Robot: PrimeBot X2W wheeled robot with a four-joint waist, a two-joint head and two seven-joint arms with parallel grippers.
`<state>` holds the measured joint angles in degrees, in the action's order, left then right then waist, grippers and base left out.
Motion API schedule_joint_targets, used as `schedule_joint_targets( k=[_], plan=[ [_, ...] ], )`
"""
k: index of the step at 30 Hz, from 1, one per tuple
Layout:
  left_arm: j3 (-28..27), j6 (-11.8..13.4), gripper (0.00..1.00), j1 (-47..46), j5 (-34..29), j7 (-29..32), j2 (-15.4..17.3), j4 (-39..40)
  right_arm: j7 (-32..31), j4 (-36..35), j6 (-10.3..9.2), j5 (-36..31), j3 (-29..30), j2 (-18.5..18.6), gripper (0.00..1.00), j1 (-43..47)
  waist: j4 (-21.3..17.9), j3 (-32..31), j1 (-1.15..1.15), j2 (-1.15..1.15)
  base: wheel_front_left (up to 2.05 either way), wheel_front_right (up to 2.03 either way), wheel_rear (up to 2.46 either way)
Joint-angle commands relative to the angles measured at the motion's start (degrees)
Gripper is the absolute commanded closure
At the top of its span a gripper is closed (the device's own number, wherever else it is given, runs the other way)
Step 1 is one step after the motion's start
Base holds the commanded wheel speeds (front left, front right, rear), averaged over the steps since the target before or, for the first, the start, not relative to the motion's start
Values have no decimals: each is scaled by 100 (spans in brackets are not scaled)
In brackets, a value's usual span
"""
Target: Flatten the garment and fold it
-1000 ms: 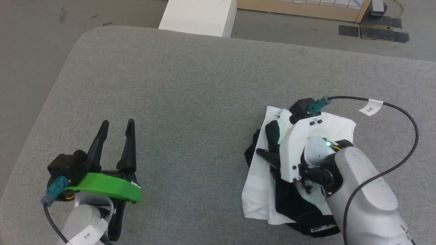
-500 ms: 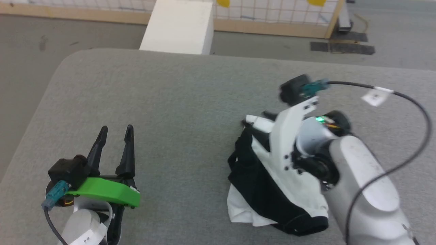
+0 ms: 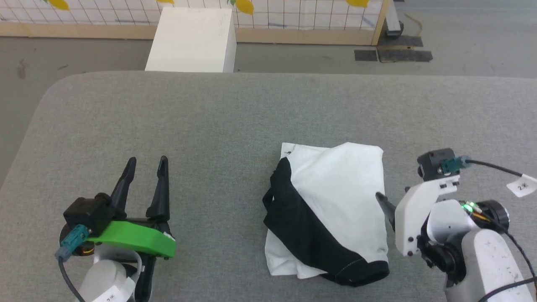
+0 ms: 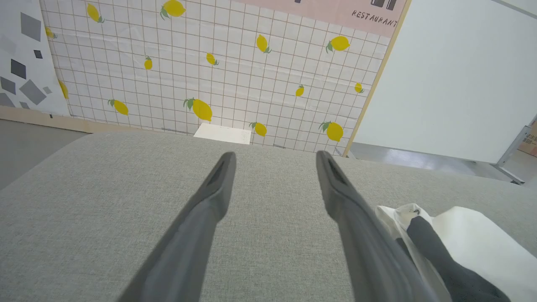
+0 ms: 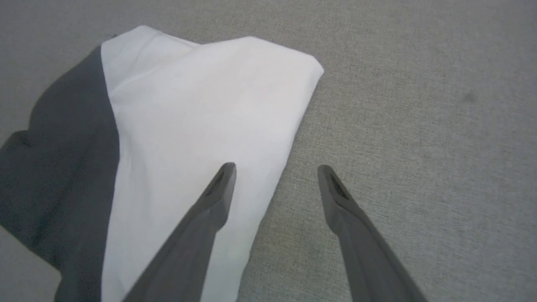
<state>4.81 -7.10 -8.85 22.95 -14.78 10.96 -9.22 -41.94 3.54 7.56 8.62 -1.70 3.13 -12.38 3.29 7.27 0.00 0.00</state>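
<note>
Head view: one garment [image 3: 335,197], a bunched white T-shirt with a black sleeve, lies on the grey table [image 3: 209,117]. Its long axis runs away from me. My right hand [image 3: 385,206] sits just beside its right edge. My left hand [image 3: 147,161] is well apart, spread and empty.

Left wrist view: the garment lies low and to the right of the fingers.

Right wrist view: fingers spread, pinching nothing; one is over white cloth, the other over bare table.

The right arm is nearer, so I judge it suits the next grasp. Count: one garment, two hands.
</note>
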Motion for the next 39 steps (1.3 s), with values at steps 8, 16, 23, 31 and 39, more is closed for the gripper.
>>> schedule_joint_targets(
  k=[8,16,23,31,39],
  plan=[
    [112,-38,0,-70,105,-22,47,-64,182,668,-8,304,-114,-23,0,68,208,194,0,0,0,0,0],
    [162,-38,0,-127,172,-22,71,-108,238,1299,-8,27,-123,-24,0,-33,301,289,0,0,0,0,0],
    [192,-38,0,-174,208,-22,76,-143,159,1576,-8,-85,-187,-24,100,-136,334,289,0,0,0,0,0],
    [40,-38,0,-41,189,-22,64,-42,-282,1076,-8,-116,-750,408,100,-224,-81,157,0,0,0,0,0],
    [-81,-38,0,0,136,-22,86,247,-1153,90,-8,581,-1557,2236,100,-342,-1143,492,0,0,0,0,0]
  ],
)
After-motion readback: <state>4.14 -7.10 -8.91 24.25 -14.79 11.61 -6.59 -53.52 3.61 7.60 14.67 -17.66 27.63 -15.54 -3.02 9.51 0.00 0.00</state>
